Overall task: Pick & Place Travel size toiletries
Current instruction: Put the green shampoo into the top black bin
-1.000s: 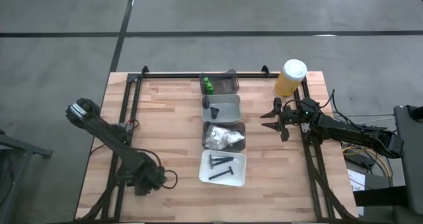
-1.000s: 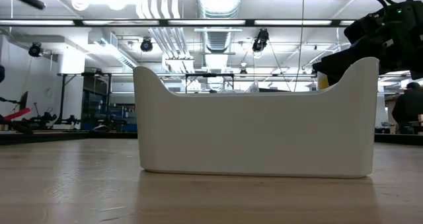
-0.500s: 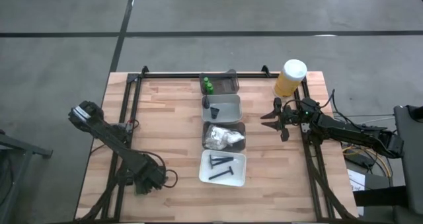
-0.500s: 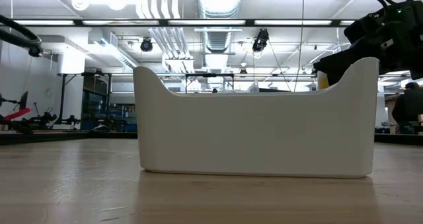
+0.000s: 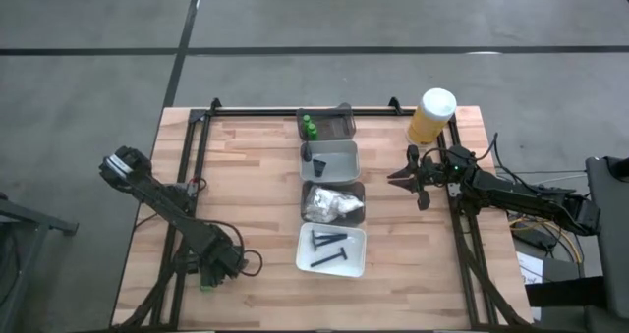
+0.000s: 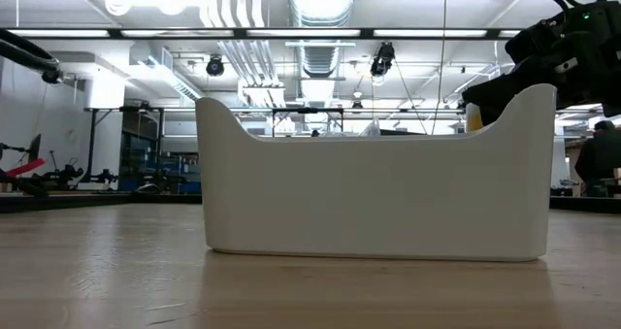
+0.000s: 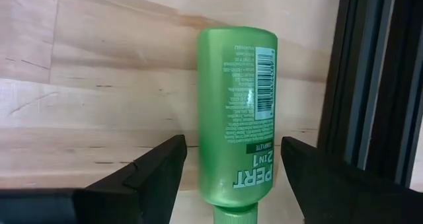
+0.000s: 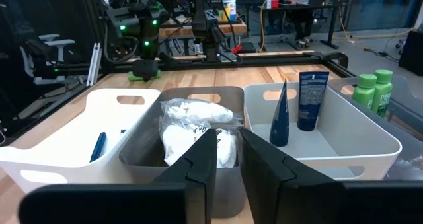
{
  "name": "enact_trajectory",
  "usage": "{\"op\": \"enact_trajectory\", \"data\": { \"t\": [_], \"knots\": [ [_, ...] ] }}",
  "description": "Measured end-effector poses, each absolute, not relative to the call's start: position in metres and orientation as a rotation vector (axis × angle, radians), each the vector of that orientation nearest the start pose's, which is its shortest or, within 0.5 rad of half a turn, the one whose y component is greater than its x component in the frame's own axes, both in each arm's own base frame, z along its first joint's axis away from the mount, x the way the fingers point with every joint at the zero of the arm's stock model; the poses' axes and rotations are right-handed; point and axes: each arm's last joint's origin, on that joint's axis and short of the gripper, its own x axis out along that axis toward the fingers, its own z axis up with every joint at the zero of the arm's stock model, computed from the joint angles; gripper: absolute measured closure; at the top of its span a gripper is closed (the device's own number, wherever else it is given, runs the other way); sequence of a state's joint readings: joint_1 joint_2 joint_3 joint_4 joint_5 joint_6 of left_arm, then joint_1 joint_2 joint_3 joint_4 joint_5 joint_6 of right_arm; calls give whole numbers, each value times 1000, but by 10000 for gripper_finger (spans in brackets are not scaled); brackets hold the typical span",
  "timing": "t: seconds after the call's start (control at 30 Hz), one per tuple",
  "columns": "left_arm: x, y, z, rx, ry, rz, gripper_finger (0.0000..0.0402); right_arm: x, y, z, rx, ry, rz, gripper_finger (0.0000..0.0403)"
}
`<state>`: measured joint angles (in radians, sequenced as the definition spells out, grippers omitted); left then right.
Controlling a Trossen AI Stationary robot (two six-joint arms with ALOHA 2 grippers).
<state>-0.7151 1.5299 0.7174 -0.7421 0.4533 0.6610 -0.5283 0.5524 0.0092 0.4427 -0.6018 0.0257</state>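
Wooden table [image 5: 246, 176], lower left: my left gripper [image 7: 228, 168] gapes around a green bottle [image 7: 238, 118]; right gripper [image 8: 227, 154] nearly closed, empty.

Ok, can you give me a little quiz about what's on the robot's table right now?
1. True or false: the small green plastic bottle lies on the wooden table between the open fingers of the left claw.
2. The white crinkly packets sit in: A) a white tray, B) a grey plastic tray, C) the bare table?
3. What colour is the cap of the big yellow container?
Key: 1 true; 2 B; 3 white.
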Motion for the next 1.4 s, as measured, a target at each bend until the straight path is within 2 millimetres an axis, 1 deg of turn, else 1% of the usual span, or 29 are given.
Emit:
{"op": "enact_trajectory", "data": {
  "t": [0.2,0.33,0.57,0.83,1.07,1.4],
  "knots": [
    [161,-156,137,714,1235,-1417,141,118,-50,158,80,86,72,358],
    [163,-156,139,725,1205,-1409,146,118,-50,158,80,86,72,358],
    [169,-159,145,782,1099,-1331,156,118,-50,158,80,86,72,338],
    [175,-158,146,790,1077,-1253,158,118,-50,158,80,86,72,312],
    [179,-157,146,795,1040,-1239,158,118,-50,157,80,86,72,295],
    [195,-147,148,803,986,-1139,158,118,-50,157,80,86,72,272]
  ]
}}
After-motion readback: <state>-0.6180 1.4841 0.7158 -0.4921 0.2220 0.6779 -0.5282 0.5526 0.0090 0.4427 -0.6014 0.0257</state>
